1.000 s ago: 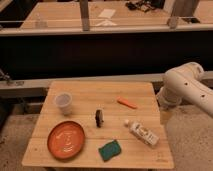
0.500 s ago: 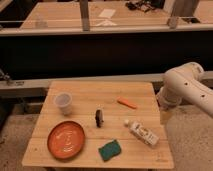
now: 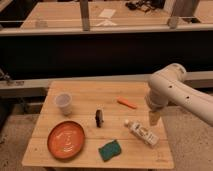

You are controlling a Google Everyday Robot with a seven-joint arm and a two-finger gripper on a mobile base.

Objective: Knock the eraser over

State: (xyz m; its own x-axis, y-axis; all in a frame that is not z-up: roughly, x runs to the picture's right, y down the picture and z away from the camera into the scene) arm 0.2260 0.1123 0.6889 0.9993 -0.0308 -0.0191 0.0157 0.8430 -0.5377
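Note:
The eraser point(image 3: 99, 118) is a small black block standing upright near the middle of the wooden table point(image 3: 90, 89). My white arm comes in from the right. Its gripper point(image 3: 153, 119) hangs at the table's right side, well to the right of the eraser and apart from it. The gripper is open and holds nothing.
A clear plastic cup point(image 3: 63, 103) stands at the left, with an orange plate point(image 3: 66, 139) in front of it. A green sponge point(image 3: 109, 149) lies at the front, a white bottle point(image 3: 142, 133) lies just below the gripper, and an orange marker point(image 3: 127, 103) lies behind them. A dark railing runs behind the table.

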